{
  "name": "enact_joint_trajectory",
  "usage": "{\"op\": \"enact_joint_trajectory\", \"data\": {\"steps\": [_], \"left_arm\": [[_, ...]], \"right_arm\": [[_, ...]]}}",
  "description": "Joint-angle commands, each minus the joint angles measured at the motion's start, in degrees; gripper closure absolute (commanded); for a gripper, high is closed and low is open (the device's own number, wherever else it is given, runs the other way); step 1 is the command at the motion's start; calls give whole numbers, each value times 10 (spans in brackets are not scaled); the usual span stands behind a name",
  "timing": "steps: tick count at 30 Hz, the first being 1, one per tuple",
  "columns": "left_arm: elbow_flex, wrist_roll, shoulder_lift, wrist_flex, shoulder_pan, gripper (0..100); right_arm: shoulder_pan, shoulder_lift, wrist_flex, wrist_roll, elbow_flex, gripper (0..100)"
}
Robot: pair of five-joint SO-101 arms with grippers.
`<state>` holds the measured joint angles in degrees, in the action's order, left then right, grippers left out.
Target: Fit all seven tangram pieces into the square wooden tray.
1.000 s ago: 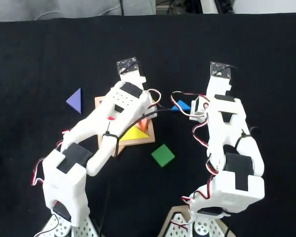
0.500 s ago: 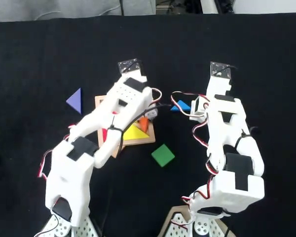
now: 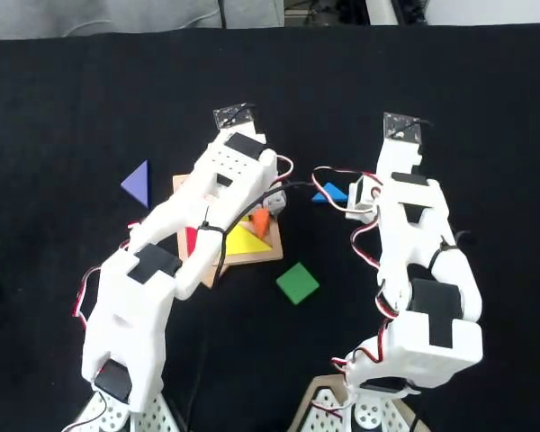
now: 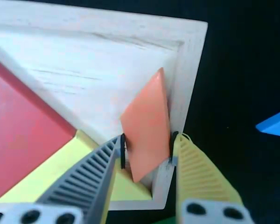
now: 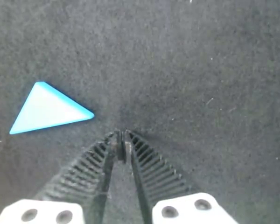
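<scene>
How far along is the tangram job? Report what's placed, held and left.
Done: the red piece and yellow piece lie flat in the tray. In hand: the left arm's jaws clamp the orange piece, tilted at the tray's corner. Left: the blue triangle, green square and purple triangle lie on the black cloth outside.

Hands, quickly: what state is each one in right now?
Left hand: closed on the orange piece.
Right hand: closed, holding nothing, near the blue triangle.
</scene>
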<state>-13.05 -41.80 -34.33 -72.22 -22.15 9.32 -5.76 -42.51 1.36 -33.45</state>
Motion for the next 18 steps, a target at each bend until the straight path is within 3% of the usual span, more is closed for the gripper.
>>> {"op": "enact_joint_trajectory", "data": {"steps": [1, 18], "left_arm": [[0, 0, -9, -28, 48, 823], [0, 9, -4, -35, 59, 829]], "right_arm": [[-11, 23, 6, -1, 36, 987], [-11, 23, 7, -1, 35, 987]]}}
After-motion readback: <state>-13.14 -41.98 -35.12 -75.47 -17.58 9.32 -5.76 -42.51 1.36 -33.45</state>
